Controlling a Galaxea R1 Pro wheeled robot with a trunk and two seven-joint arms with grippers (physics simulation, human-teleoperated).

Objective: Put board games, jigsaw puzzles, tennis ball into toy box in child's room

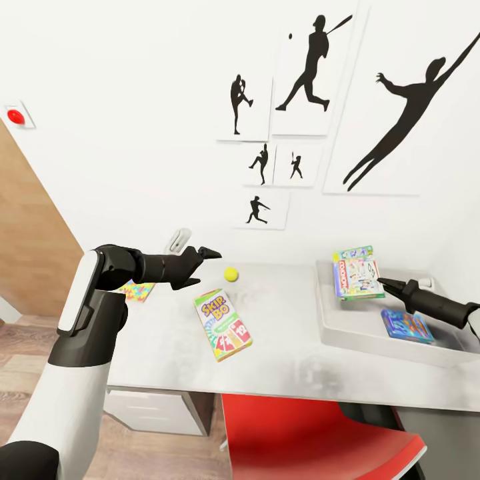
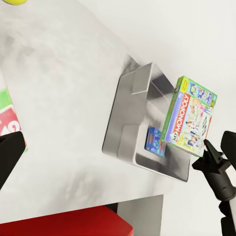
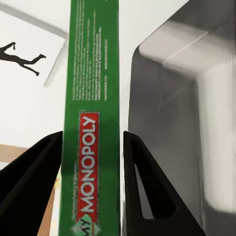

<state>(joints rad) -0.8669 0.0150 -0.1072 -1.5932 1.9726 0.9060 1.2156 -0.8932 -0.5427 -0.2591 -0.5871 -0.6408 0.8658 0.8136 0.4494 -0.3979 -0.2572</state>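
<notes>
While its two black fingers press both faces of the green-edged My Monopoly game box, the right gripper holds that box over the shallow light grey toy box, where a blue flat game box lies. Well apart, the left gripper hangs with jaws spread above the pale glossy table, near the small yellow-green tennis ball and the white, red and green Skip-Bo box. A multicolour jigsaw sheet peeks out behind the left arm.

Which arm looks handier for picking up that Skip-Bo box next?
Probably the left: its open claw hovers beside the Skip-Bo box, while the right claw is shut on the Monopoly box over the toy box.
</notes>
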